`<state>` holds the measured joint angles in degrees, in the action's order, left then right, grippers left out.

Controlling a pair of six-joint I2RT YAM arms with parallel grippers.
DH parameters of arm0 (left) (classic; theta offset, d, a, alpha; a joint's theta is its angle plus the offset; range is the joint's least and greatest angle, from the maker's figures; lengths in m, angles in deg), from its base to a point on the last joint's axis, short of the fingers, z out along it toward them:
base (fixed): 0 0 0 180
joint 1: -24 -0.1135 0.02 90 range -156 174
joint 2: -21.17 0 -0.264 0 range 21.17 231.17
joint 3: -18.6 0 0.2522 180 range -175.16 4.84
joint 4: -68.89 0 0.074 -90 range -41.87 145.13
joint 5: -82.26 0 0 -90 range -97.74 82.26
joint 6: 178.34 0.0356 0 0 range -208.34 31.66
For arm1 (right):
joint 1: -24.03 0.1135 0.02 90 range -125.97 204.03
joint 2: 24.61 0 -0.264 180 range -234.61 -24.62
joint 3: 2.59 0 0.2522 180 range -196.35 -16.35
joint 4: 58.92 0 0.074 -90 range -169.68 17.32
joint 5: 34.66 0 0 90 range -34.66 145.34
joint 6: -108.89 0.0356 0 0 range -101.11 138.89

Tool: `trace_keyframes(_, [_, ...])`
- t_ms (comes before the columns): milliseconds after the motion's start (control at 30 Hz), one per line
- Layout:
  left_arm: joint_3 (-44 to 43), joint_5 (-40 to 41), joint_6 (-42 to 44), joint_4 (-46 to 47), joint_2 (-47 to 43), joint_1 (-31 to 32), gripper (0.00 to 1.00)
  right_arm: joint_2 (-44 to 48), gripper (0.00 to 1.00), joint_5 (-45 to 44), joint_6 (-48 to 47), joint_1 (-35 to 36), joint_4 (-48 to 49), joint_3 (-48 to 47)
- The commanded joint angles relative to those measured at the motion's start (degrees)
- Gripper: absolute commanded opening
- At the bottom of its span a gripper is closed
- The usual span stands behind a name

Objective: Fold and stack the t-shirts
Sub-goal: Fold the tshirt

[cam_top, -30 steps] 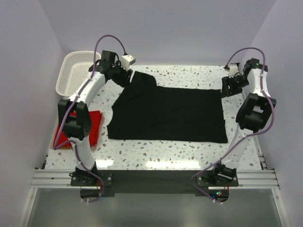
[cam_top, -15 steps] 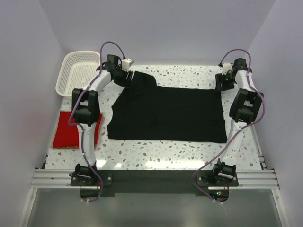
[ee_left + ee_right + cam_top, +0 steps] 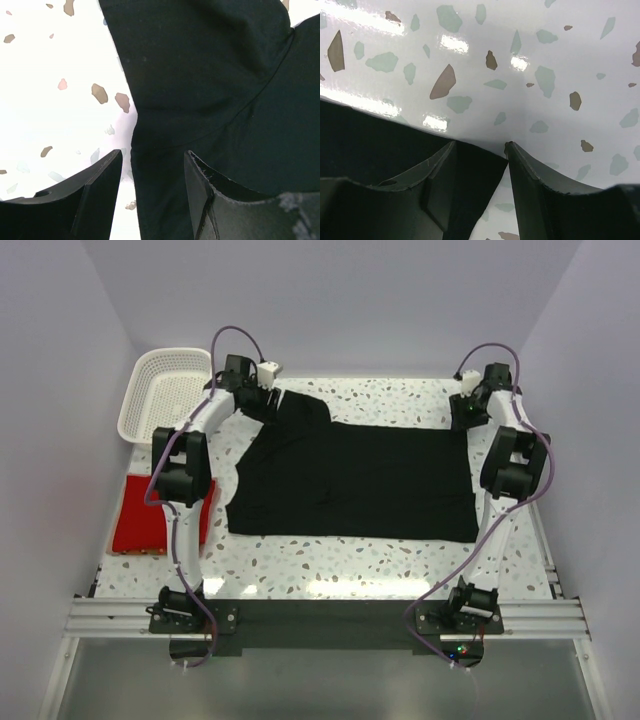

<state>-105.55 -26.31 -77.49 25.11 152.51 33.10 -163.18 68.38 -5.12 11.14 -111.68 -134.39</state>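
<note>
Overhead, both claws' fingers are small and dark, so the wrist views show better how they stand. The left arm crosses the red shirt (image 3: 140, 518) and covers part of it; what shows is a flat, bright slab of cloth at the worktop's (image 3: 380, 552) left edge, well apart from both claws. Each wrist view cuts the black shirt (image 3: 350, 480) down to a patch of matte, soft knit with a faint curved seam in the left view, so its outline reads only from above. There it is spread flat across the middle of the worktop as a wide dark rectangle, with one short sleeve rumpled toward the far-left. The worktop is glossy white, flecked with grey-green and brown chips, and glare washes out some of it. The basket (image 3: 165, 390), a white plastic lattice with rounded corners, sits at the far-left corner. The left claw (image 3: 268, 406) is low at that rumpled sleeve; in its wrist view (image 3: 152, 162) the dark, ridged fingers (image 3: 95, 195) stand apart. The shirt's edge below the sleeve runs into the gap between them, with bare worktop beside it. The right claw (image 3: 465, 412) is at the shirt's far-right corner; seen from its wrist (image 3: 480, 147), its jaws are also apart. The pointed cloth corner lies between the fingers (image 3: 535, 190), its tip against the right one and not pinched.
</note>
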Motion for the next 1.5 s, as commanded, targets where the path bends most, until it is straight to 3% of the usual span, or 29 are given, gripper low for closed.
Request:
trace_keyframes(0, [-1.1,-0.2,-0.8,2.3,0.7,-0.4,0.58,1.7,0.49,0.6,-0.1,-1.3,-0.7,1.5])
trace_keyframes(367, [-0.8,-1.7,-1.5,2.1,0.4,-0.5,0.58,1.5,0.44,8.8,3.8,-3.6,-5.7,-4.7])
trace_keyframes(967, [-5.9,2.2,-1.7,0.5,4.7,-0.5,0.60,-0.4,0.38,0.4,-3.1,-1.3,-2.7,2.1])
trace_keyframes(1100, [-6.9,2.9,-1.8,1.0,6.2,-0.5,0.61,-0.7,0.27,-0.6,-4.0,-1.2,-2.7,2.6])
trace_keyframes(1300, [-10.2,3.2,-2.5,2.3,9.2,-0.5,0.59,-0.8,0.00,-1.3,-4.1,-1.2,-3.0,1.7])
trace_keyframes(1467, [-10.6,0.8,-4.3,6.9,9.8,-0.5,0.59,-0.8,0.00,-1.3,-3.9,-1.3,-2.8,1.9])
